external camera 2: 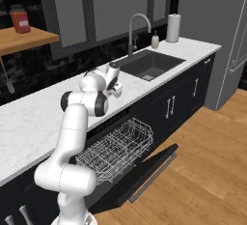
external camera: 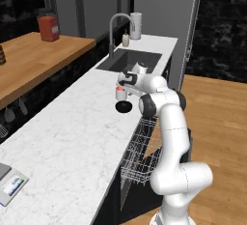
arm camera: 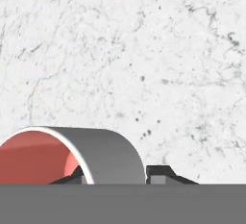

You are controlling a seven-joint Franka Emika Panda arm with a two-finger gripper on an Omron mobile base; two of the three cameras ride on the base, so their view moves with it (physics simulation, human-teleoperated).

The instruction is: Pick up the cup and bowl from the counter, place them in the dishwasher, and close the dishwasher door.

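The cup point(arm camera: 43, 158), white outside and red-pink inside, stands on the white marble counter point(external camera: 72, 137) near its front edge. My gripper point(arm camera: 115, 174) comes down on its rim, with one fingertip point(arm camera: 74, 176) inside the cup and the other outside, the wall between them. From the left base view the gripper point(external camera: 121, 89) sits right on top of the cup point(external camera: 119, 95). The black bowl point(external camera: 124, 106) lies on the counter just in front of the cup, touching or nearly touching it. Below the counter edge the dishwasher door point(external camera 2: 144, 173) hangs partly open, at a slant, and the wire rack point(external camera 2: 116, 147) is pulled out.
A dark sink point(external camera: 128, 61) with a tall faucet point(external camera: 116, 26) lies farther along the counter. A red canister point(external camera: 48, 25) stands on the brown wooden shelf point(external camera: 34, 60) at the left. Black drawers point(external camera 2: 178, 98) flank the dishwasher. Wood floor spreads to the right.
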